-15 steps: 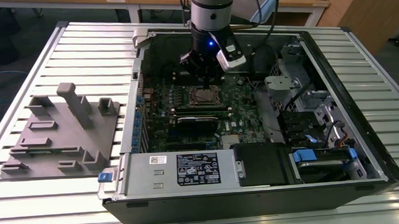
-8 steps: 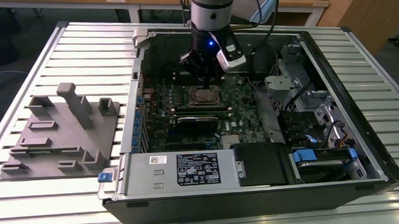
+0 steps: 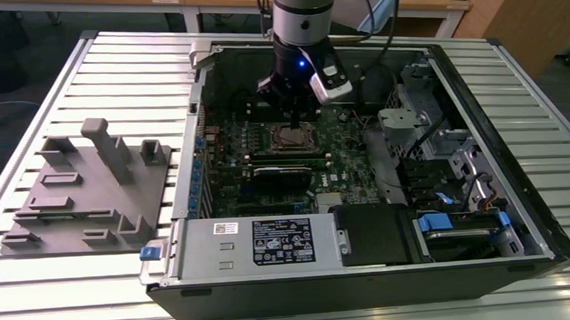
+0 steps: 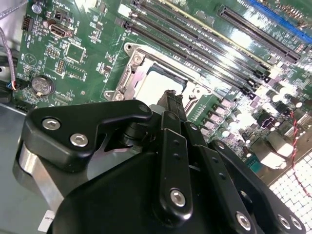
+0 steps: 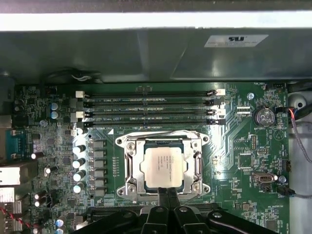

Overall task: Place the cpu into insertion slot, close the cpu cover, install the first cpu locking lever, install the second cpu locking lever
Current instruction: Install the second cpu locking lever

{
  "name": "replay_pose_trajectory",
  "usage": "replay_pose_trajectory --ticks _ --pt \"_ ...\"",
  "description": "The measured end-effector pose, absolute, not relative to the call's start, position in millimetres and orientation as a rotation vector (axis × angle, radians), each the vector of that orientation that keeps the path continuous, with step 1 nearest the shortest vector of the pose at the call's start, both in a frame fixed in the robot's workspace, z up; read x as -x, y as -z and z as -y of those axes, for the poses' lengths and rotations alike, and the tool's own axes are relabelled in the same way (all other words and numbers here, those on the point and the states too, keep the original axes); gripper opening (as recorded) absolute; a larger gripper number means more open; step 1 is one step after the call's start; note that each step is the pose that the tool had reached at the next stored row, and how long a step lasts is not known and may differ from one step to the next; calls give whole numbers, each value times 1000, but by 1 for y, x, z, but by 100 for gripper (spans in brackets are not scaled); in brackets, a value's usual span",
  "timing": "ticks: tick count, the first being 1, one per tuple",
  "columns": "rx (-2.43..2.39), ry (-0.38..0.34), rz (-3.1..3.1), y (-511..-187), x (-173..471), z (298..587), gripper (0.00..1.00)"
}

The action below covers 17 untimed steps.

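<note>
The cpu (image 5: pixel 163 166), a square chip with a silver-tan top, lies flat in the insertion slot (image 5: pixel 202 141) on the green board. The silvery cpu cover (image 5: pixel 130 165) lies down flat around it. My gripper (image 5: pixel 167 191) is shut with nothing between its fingers, and its tips stand at the socket's edge, just short of the chip. In the second wrist view the gripper (image 4: pixel 171 97) points down at the pale cpu (image 4: pixel 153 85). In the exterior view the gripper (image 3: pixel 296 124) hangs directly over the cpu (image 3: pixel 292 136) inside the open computer case. How the locking levers stand I cannot tell.
Long black memory slots (image 5: pixel 151 107) run along one side of the socket and a row of capacitors (image 5: pixel 78 165) along another. A black card (image 3: pixel 280 171), a power supply (image 3: pixel 269 242) and drive bays (image 3: pixel 458 225) fill the case. A grey fixture block (image 3: pixel 87 188) sits on the table at the exterior view's left.
</note>
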<state>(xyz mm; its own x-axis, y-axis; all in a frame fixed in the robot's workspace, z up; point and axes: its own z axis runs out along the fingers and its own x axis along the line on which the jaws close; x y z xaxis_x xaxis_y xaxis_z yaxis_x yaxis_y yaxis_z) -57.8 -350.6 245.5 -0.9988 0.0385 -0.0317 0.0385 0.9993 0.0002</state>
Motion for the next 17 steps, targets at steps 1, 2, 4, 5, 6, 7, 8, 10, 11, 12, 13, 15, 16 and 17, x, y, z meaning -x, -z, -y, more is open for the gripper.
replay_pose_trajectory --ticks 1,2,4,5,6,7,8,10,11,12,13,15,16,17 --pt "-60 1 -3109 -246 58 351 11" --pt "-60 1 -3109 -245 58 352 11" --pt "-60 1 -3109 -245 58 354 11" --pt "-60 1 -3109 -245 58 355 11" --pt "-60 1 -3109 -245 58 355 11" --pt "-60 1 -3109 -245 58 356 11" --pt "-60 0 -3109 -245 58 356 11" --pt "-60 1 -3109 -245 58 357 11" --pt "-60 1 -3109 -245 58 358 11" --pt "-60 1 -3109 -245 58 359 11" --pt "-60 1 -3109 -245 58 359 11" --pt "-60 1 -3109 -245 58 361 11" --pt "-60 1 -3109 -245 58 361 11" --pt "-60 1 -3109 -245 58 362 11"
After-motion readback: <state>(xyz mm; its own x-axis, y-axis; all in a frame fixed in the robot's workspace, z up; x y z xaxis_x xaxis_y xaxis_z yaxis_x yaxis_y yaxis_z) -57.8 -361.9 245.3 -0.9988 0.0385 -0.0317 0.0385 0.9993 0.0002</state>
